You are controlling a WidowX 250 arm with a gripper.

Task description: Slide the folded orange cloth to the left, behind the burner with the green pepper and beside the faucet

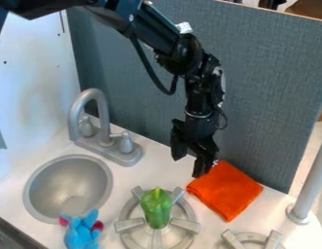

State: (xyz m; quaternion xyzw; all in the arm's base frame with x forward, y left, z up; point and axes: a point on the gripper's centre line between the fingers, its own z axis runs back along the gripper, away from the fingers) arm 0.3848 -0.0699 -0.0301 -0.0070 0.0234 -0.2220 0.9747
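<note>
We see the gripper (190, 164) spread beside the orange cloth (225, 189), which lies on the counter (153, 170) by the grey divider (274, 87). Likely light, soft, floppy; we'd pinch an edge.

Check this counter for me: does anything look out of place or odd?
A green pepper sits right on the burner with no pan, and a blue toy is by the sink, an odd spot for a plaything. The orange cloth looks tidy; I see no spill or damage.
</note>
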